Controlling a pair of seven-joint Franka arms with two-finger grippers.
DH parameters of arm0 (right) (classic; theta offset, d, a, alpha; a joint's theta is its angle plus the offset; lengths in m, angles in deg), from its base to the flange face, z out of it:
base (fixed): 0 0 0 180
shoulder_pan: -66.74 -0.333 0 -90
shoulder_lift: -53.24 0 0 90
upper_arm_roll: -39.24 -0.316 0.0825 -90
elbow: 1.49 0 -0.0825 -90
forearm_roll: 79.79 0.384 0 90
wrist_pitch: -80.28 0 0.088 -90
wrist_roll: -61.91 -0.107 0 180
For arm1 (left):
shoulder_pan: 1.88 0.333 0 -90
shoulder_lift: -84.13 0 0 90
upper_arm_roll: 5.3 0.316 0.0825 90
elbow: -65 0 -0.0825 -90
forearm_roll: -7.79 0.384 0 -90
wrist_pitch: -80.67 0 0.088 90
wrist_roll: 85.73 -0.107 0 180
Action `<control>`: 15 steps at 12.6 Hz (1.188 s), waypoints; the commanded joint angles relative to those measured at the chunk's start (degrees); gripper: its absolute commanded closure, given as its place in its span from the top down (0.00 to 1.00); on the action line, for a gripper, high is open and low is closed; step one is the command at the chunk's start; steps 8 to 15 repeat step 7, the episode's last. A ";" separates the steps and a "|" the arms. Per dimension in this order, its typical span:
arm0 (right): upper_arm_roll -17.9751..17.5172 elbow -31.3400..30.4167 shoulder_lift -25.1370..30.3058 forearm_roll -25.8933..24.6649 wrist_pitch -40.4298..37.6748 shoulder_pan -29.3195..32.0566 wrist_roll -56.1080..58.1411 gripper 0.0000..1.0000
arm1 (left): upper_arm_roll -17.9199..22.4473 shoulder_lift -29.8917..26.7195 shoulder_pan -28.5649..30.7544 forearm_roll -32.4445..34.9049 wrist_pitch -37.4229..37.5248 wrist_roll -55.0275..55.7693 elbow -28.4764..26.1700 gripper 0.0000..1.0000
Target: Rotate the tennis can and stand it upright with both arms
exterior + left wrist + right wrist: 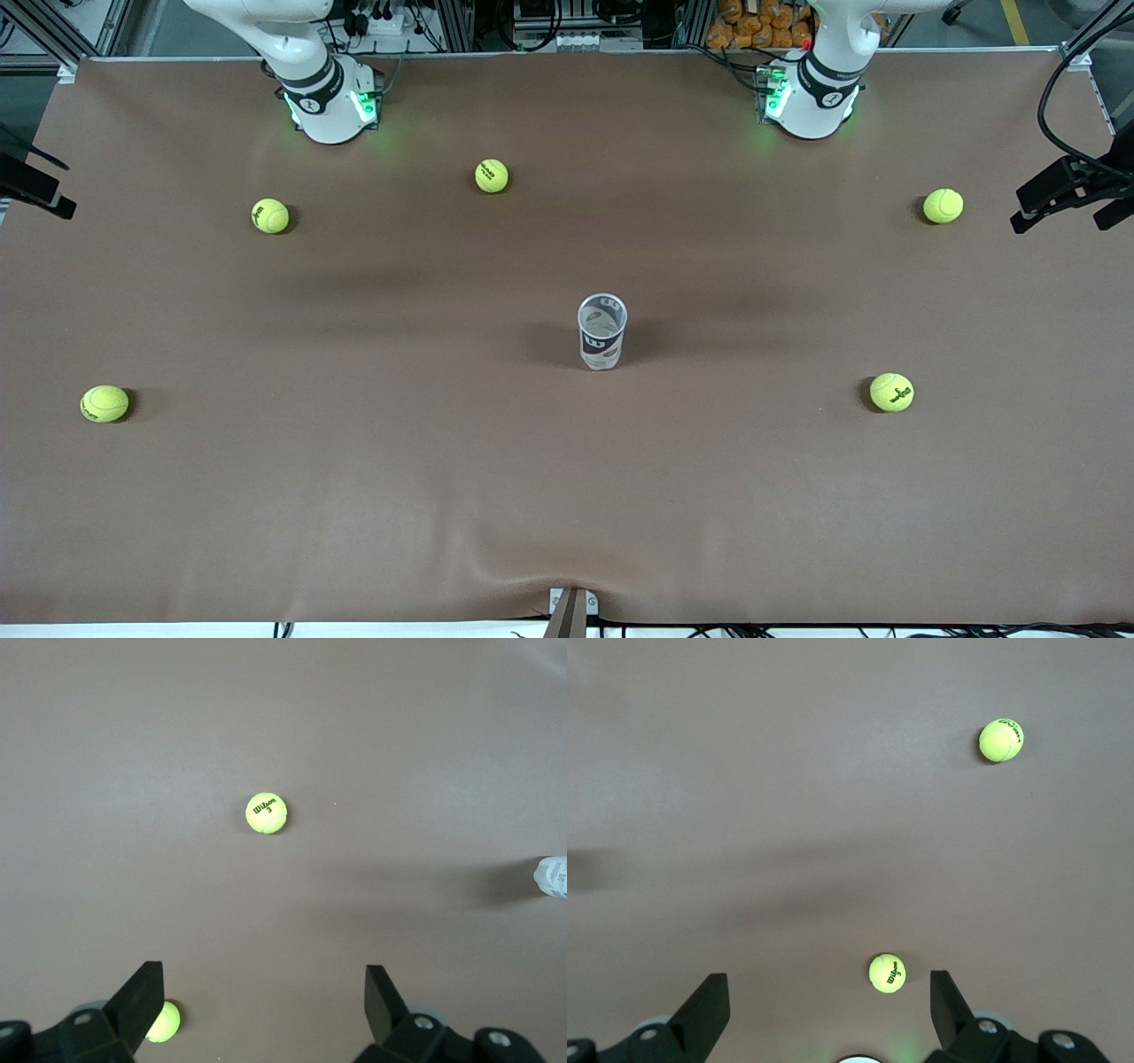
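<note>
Tennis can (602, 332) upright mid-table, 5 balls well apart, left pincer (264, 997) and right pincer (830, 997) both spread wide, empty.

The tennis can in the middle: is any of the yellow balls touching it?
Apart. The front view shows the tennis can standing alone on bare brown table; even the nearest ball has open table between them.

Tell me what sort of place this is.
Most likely a robotics lab or test cell. Two white arm bases are fixed along one edge of a brown-covered table, aluminium framing and cabling run above them, and a tennis can stands among scattered tennis balls.
</note>
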 commanded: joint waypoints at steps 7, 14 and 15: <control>-0.68 0.30 -0.01 0.50 -0.75 -0.05 1.45 1.00 | -0.02 -0.70 -0.20 -0.82 0.23 -0.42 -0.35 1.00; -0.68 0.30 -0.01 0.50 -0.75 -0.05 1.45 1.00 | -0.02 -0.70 -0.20 -0.82 0.23 -0.42 -0.35 1.00; -0.68 0.30 -0.01 0.50 -0.75 -0.05 1.45 1.00 | -0.02 -0.70 -0.20 -0.82 0.23 -0.42 -0.35 1.00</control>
